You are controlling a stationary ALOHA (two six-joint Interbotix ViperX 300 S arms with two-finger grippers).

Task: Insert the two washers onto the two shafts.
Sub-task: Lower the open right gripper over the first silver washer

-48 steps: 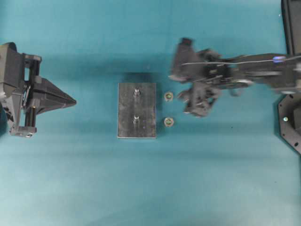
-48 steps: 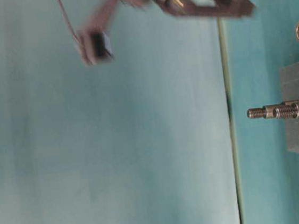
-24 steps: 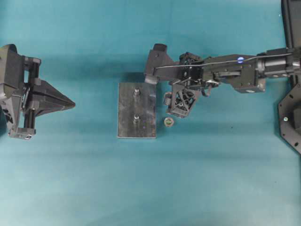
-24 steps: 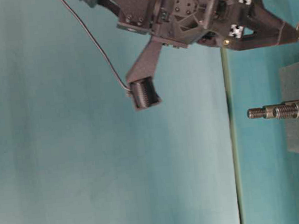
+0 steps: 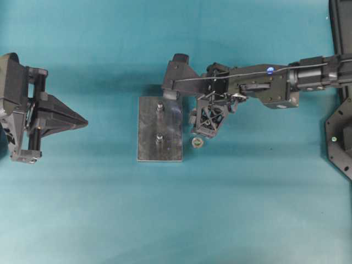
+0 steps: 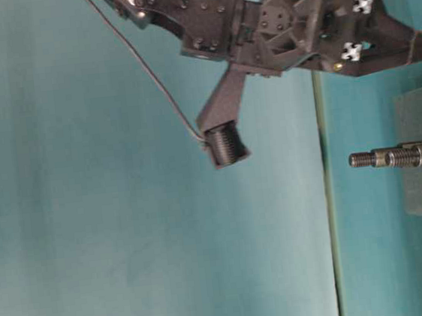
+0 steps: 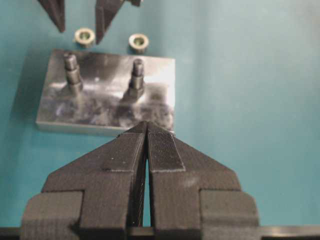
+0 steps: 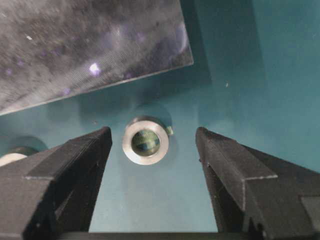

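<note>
overhead: the right gripper (image 5: 193,116) sits low over the washer (image 5: 193,113) nearest the far shaft (image 5: 159,107), just beside the plate (image 5: 144,140); a second washer (image 5: 197,143) lies clear. it has moved in toward the plate since a second ago. the left gripper (image 5: 83,119) rests well apart, jaws together.

right wrist: the washer (image 8: 146,140) lies on the cloth between the fingers (image 8: 75,155), touching neither; jaws wide, holding nothing.

left wrist: the left gripper (image 7: 146,127) is pressed closed, facing both shafts (image 7: 136,75).
</note>
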